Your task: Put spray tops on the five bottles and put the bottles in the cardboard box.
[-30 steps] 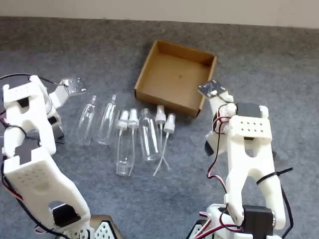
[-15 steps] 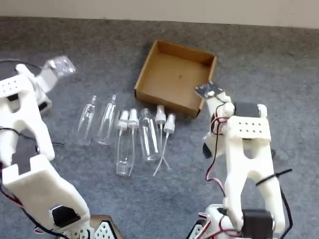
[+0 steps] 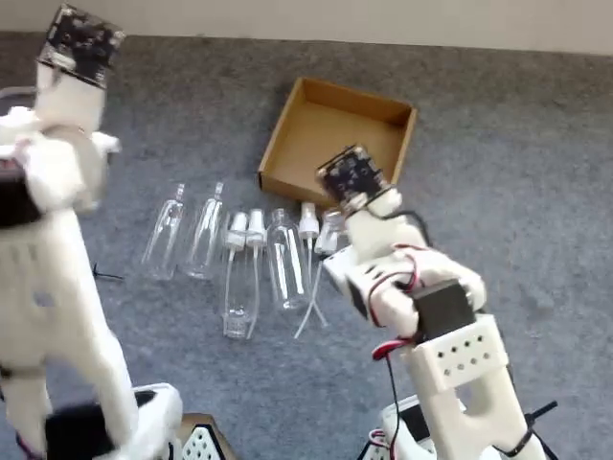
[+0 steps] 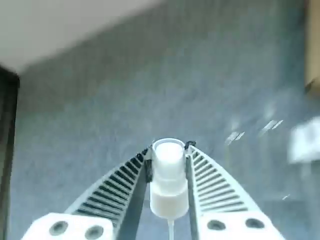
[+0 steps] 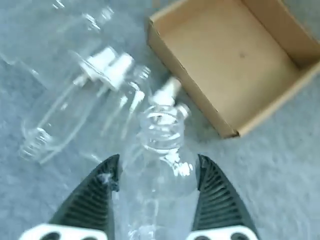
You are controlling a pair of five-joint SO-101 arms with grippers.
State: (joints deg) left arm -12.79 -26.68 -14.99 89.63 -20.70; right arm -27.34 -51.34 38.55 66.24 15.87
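Observation:
My left gripper (image 4: 168, 150) is shut on a white spray top (image 4: 168, 175), held up above the grey carpet at the table's far left. My right gripper (image 5: 157, 165) is shut on a clear bottle (image 5: 160, 135) whose open neck points away from the wrist. It hangs over the loose spray tops (image 5: 107, 60) near the front wall of the cardboard box (image 5: 235, 55). In the high view several clear bottles (image 3: 204, 235) and white spray tops (image 3: 247, 228) lie in a row in front of the box (image 3: 316, 196). The right arm (image 3: 383, 259) covers the row's right end.
The left arm (image 3: 57, 192) stands tall along the left side. Grey carpet (image 3: 517, 192) stretches right of the box and in front of the bottle row. A pale wall runs along the far edge.
The left arm has swung up and back toward the far left corner. The right arm has swung left and now leans over the right end of the row.

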